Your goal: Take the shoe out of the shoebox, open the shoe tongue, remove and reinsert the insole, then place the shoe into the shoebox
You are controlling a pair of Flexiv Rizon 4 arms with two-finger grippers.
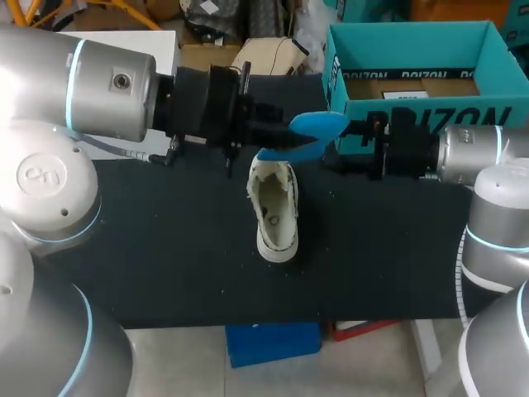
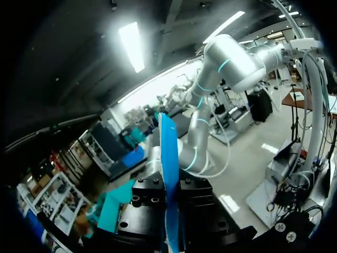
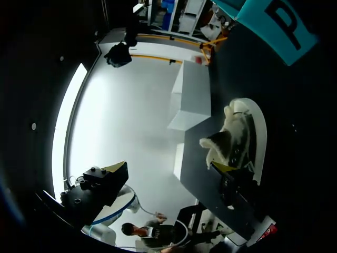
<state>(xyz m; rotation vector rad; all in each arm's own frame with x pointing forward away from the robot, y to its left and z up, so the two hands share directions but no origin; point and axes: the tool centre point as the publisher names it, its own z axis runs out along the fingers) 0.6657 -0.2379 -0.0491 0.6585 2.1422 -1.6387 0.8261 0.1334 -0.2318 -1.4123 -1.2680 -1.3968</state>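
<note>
One shoe (image 1: pixel 275 211) lies unheld at frame centre | left gripper (image 1: pixel 277 130) clamps the blue insole (image 1: pixel 318 124) in the air just above it | right gripper (image 1: pixel 368 145), right of centre: open and empty | shoebox (image 1: pixel 413 41) upper right | risk: insole fed in crooked could buckle or miss the opening and shove the shoe
</note>
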